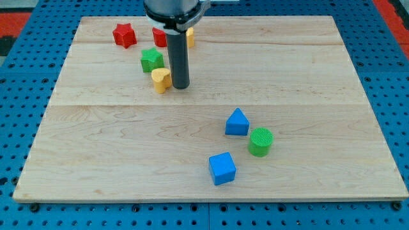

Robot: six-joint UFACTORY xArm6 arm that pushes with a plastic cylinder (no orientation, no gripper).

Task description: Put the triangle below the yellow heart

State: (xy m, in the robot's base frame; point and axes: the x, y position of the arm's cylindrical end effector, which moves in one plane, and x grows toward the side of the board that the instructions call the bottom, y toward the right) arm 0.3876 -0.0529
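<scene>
Camera view shows my tip resting on the wooden board, just beside the yellow heart, on its right side in the view. I have no jaws, only the bare rod, and it grasps nothing. The blue triangle lies well apart, toward the view's lower right, near the green cylinder and the blue cube. Close above the heart sits a green block; a red star, another red block and a yellow block lie near the top.

heart as landmark: my tip touching at its right; triangle well below-right; cylinder and cube farther.
</scene>
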